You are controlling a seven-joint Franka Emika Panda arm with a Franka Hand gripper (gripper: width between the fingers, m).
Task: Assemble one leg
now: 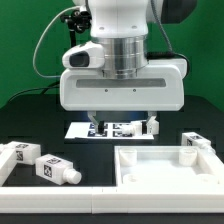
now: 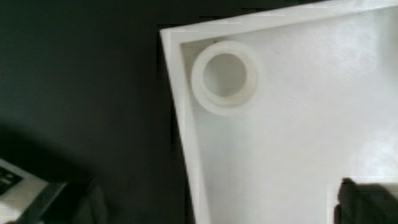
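Note:
My gripper (image 1: pixel 123 124) hangs open and empty above the table, near the far edge of the large white rimmed panel (image 1: pixel 135 175). In the wrist view the gripper (image 2: pixel 205 202) straddles the panel's edge (image 2: pixel 180 120). One fingertip (image 2: pixel 370 200) is over the panel and the other is over the black table. A round socket (image 2: pixel 226 77) sits near the panel's corner. Two white legs with tags lie at the exterior view's left (image 1: pixel 18 155) (image 1: pixel 55 170). Another leg (image 1: pixel 197 142) lies at the right, by the panel's far corner.
The marker board (image 1: pixel 112 129) lies on the black table behind the gripper. The panel fills the front right of the table in the exterior view. A dark object shows at the wrist view's corner (image 2: pixel 15 178).

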